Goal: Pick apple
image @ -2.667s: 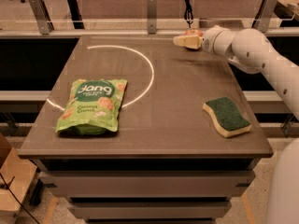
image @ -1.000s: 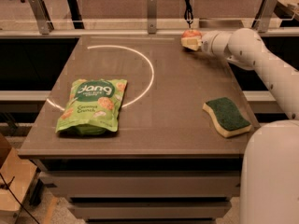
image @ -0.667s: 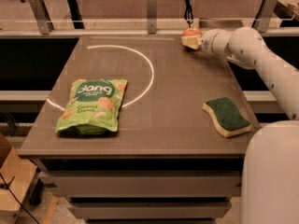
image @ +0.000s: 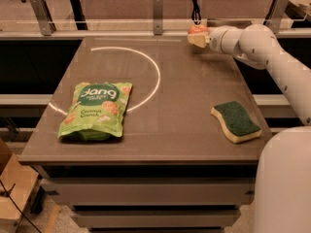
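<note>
Nearest you, at 8 o'clock on the desk (image: 184, 96), lies the green chip bag (image: 95, 111), flat and well apart from everything else. At 4 o'clock, close to the right edge, sits the green sponge (image: 236, 121). A white arc (image: 154, 76) curves across the middle of the top. Neither bag nor sponge matters to your task.

Look farther, to about 1 o'clock at the far edge. The apple (image: 198, 29) shows there as a small red patch, and the pincer (image: 198, 39) is right against it, reaching in from the right on the end of the white arm (image: 272, 52). The pincer has closed on the apple.

So judge the task as partway: the reach looks finished, since the pincer is at the fruit. The apple seems low, at desk height. What is left is the lift clear of the surface.

Against 2.7 seconds ago, the pincer has shifted slightly right and toward the far edge, and red now shows at its tip. The robot's white body fills more of the lower right corner. Over the last second the pincer has closed and the arm has shifted slightly; bag and sponge sit where they were.
</note>
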